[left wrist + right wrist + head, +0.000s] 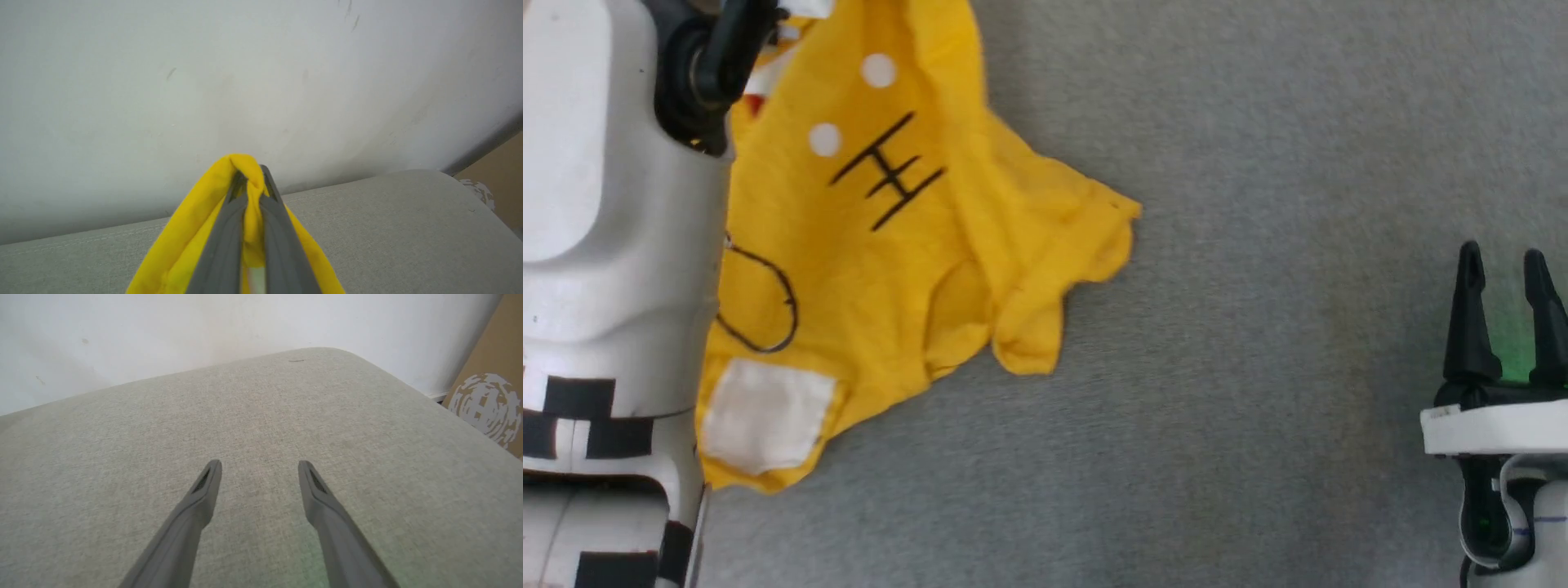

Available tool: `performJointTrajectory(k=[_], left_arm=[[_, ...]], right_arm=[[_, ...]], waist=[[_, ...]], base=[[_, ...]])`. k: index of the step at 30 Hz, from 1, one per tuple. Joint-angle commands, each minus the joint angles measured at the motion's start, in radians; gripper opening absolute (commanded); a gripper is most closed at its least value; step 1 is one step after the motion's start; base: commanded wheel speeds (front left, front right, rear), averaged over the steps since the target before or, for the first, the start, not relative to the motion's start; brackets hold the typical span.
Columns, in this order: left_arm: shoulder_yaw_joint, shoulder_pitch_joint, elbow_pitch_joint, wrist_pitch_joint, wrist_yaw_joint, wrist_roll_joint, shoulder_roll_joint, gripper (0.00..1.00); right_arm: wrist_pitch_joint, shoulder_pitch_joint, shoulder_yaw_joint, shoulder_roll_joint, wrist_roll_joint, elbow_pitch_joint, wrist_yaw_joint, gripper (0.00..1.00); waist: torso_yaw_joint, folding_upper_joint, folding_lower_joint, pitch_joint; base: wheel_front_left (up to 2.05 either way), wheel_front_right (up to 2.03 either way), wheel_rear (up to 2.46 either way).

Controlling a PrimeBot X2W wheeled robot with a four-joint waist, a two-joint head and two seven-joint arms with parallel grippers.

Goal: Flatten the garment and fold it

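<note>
While the left hand (249,176) clamps a bunched fold of the garment (874,237) between fingers drawn narrow, the yellow cloth drapes over both finger sides in the left wrist view. In the head view the garment lies crumpled at the left of the grey cloth-covered desk (1258,367), print side up: black whiskers, white dots, white patch. The right hand (1503,265) hovers well apart at lower right, fingers wide, holding nothing.
</note>
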Motion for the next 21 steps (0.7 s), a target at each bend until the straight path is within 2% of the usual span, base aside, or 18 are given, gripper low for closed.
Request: performJointTrajectory(k=[1,2,5,13,18,21], left_arm=[[0.003,0.001,0.033,-0.021,-0.002,0.008,0.0,0.45],[0.005,0.007,0.059,-0.033,0.005,0.01,-0.004,1.0],[-0.008,0.02,0.115,-0.067,-0.005,0.005,-0.031,1.0],[-0.049,0.021,0.158,-0.134,-0.092,-0.03,-0.089,1.0],[-0.038,0.036,0.11,-0.142,-0.118,-0.075,-0.087,1.0],[-0.018,0.07,0.036,-0.149,-0.129,-0.109,-0.063,1.0]], right_arm=[[-0.007,-0.025,0.001,0.001,0.006,-0.002,-0.001,1.0],[-0.007,-0.03,0.002,0.001,0.007,-0.003,-0.001,1.0],[-0.007,-0.041,0.0,0.001,-0.002,-0.011,-0.001,1.0],[-0.008,-0.041,-0.041,0.001,-0.064,-0.023,-0.001,1.0],[-0.008,-0.027,-0.055,0.001,-0.085,-0.021,-0.001,1.0],[-0.007,-0.013,-0.061,0.001,-0.092,-0.017,-0.001,1.0]], waist=[[-0.101,-0.0001,-0.0003,0.102],[-0.1,-0.0001,-0.0003,0.103],[-0.084,-0.0001,-0.0003,0.1],[0.003,-0.0001,-0.0003,0.019],[0.044,-0.0001,-0.0003,-0.043],[0.067,-0.0001,-0.0003,-0.092]], base=[[0.0,0.0,0.0],[0.0,0.0,0.0],[0.0,0.0,0.0],[0.0,0.0,0.0],[0.0,0.0,0.0],[0.0,0.0,0.0]])
